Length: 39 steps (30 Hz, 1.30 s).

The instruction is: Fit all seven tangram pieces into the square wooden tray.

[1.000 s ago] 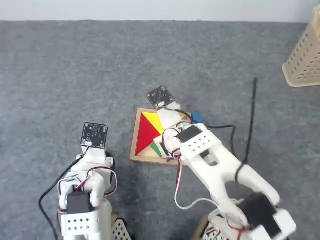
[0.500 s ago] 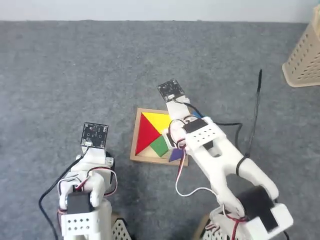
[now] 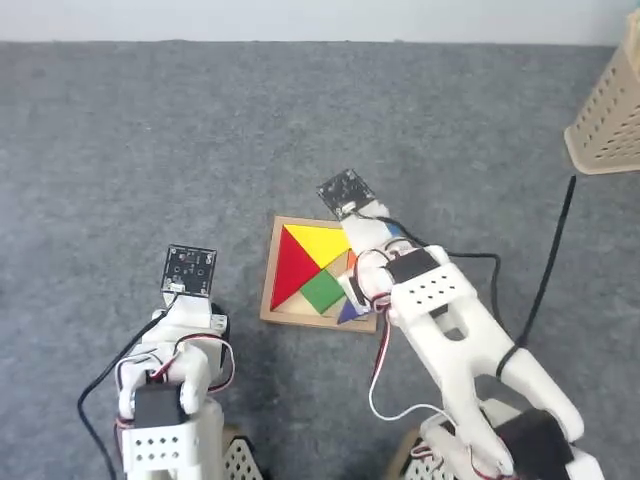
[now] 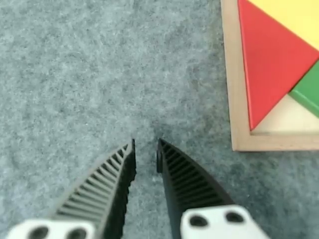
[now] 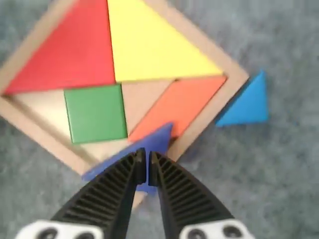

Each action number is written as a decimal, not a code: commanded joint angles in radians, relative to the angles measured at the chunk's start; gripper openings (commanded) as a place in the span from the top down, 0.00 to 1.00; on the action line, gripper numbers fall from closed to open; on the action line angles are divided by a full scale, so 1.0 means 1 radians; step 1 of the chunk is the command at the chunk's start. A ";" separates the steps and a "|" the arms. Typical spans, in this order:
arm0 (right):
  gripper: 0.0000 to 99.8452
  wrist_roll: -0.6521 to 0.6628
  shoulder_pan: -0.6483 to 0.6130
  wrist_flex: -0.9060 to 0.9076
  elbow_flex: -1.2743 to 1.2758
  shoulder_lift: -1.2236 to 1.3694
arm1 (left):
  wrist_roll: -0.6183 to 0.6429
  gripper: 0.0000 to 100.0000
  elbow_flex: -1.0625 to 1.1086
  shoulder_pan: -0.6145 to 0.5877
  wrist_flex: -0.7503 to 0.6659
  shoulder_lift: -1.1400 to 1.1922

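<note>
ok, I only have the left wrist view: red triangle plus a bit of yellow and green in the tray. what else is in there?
Observer: An orange piece lies in the tray, against the yellow triangle.
Operator: anything outside it?
Observer: A light blue triangle lies on the carpet, right beside one corner of the tray.
Operator: and the right gripper?
Observer: The right gripper is shut, over a dark blue triangle that lies across the tray's rim, partly in and partly out.
</note>
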 commanded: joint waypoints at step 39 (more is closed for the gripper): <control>0.99 0.011 -0.091 0.134 -0.124 0.147 | 0.008 0.93 -0.010 0.002 0.000 -0.021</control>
